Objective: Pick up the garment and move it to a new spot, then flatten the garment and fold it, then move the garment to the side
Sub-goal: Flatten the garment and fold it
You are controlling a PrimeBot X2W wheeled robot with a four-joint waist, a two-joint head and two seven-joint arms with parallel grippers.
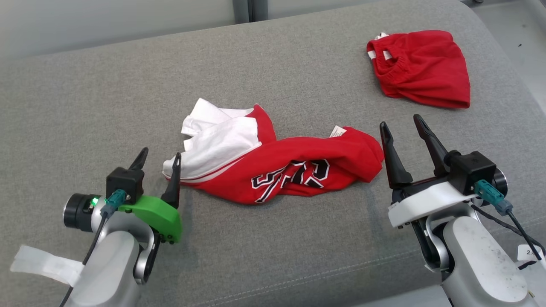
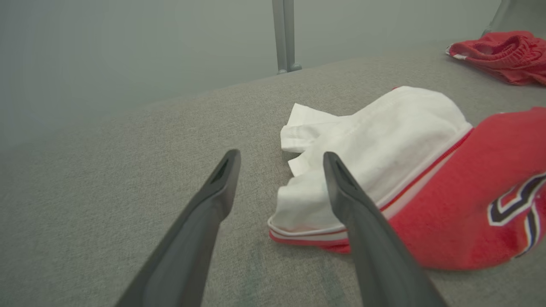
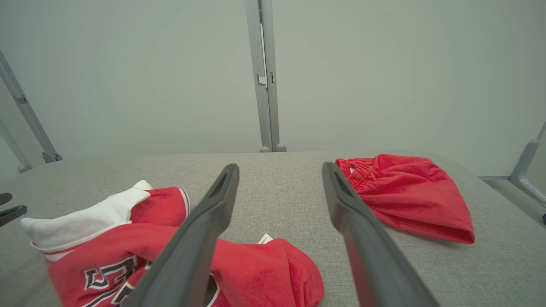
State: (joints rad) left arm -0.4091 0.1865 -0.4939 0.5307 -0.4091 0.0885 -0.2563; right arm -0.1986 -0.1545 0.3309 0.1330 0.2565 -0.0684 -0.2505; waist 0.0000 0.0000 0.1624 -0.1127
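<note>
Garment (image 1: 290,170), long axis left-to-right, white end beside left claw (image 1: 161,152), red end beside right claw (image 1: 400,120), both gaping, empty.

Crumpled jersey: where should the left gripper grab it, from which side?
Likely the white sleeve's striped hem, at the jersey's left end. It lies as a free edge right by the open left gripper, so come in low from the left, one finger under. The red middle is bunched and twisted: a worse hold.

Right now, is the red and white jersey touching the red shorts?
Apart. The head view shows a stretch of bare grey cushion between the jersey and the shorts.
</note>
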